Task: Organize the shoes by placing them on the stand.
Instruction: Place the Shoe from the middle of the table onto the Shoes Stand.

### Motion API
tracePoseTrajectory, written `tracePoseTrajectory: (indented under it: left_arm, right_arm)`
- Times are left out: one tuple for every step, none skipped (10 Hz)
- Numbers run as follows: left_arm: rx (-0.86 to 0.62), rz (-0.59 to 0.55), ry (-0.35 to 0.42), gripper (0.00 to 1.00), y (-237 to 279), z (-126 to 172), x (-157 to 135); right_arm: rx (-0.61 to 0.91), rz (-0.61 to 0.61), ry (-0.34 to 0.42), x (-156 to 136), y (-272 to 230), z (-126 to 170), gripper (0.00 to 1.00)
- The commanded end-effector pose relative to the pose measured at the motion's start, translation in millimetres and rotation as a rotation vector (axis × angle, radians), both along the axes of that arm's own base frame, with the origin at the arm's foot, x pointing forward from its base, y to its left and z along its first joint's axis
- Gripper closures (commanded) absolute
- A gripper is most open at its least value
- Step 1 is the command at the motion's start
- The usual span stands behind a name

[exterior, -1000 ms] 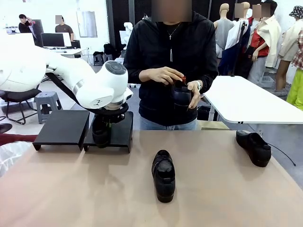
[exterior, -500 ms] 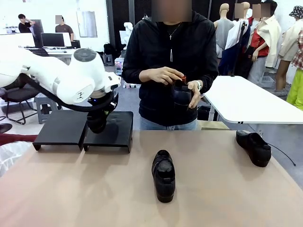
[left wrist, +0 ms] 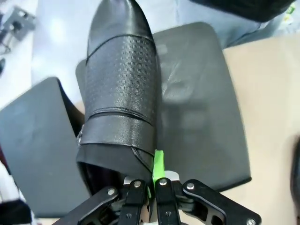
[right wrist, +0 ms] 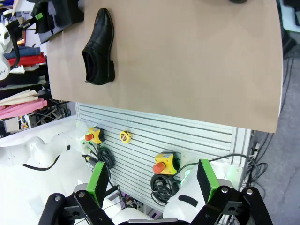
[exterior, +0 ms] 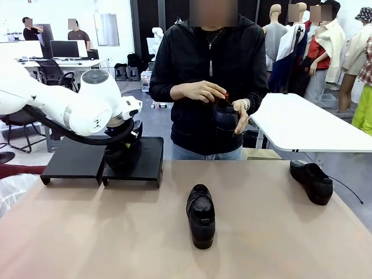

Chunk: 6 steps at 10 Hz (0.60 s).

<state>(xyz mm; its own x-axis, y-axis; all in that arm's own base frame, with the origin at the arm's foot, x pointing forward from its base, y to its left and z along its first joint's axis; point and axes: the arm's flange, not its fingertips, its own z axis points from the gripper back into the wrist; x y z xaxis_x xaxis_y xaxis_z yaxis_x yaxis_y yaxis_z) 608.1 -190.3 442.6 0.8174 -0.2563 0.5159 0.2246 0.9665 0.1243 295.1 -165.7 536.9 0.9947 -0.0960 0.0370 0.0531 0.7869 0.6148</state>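
The left pincer (left wrist: 153,176) is clenched on the heel rim of one shoe (left wrist: 123,93), holding it level over the stand (left wrist: 201,117), probably to set it flat there, while the right pincer (right wrist: 152,182) stands released.

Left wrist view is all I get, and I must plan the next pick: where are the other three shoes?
Observer: Besides your gripped shoe, the middle shoe lies at the centre of the table.
Operator: And the next one?
Observer: The right-edge shoe sits on the table near its far right corner.
Operator: The fourth?
Observer: The person's hands hold the fourth shoe at chest height, beyond the table's far edge.
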Motion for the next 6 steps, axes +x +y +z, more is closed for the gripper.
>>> tracePoseTrajectory:
  left_arm:
    - [-0.018, 0.066, 0.051, 1.0, -9.7, 14.2, 8.2]
    - [-0.011, 0.093, 0.098, 1.0, -11.0, 11.5, 10.5]
    - [-0.008, 0.114, 0.112, 1.0, -12.5, 9.1, 12.6]
    - [-0.009, 0.11, 0.113, 1.0, -14.1, 7.9, 13.1]
    - [-0.011, 0.116, 0.109, 0.42, -14.1, 7.6, 13.5]
    - [-0.019, 0.122, 0.099, 0.0, -13.8, 8.4, 12.9]
  right_arm:
    - [0.001, 0.003, 0.0, -0.8, -1.4, 2.6, 0.0]
    - [0.001, 0.003, 0.0, -0.8, -1.4, 2.6, 0.0]
    - [0.001, 0.003, 0.0, -0.8, -1.4, 2.6, 0.0]
    - [0.001, 0.003, 0.0, -0.8, -1.4, 2.6, 0.0]
    - [0.001, 0.003, 0.0, -0.8, -1.4, 2.6, 0.0]
    - [0.001, 0.003, 0.0, -0.8, -1.4, 2.6, 0.0]
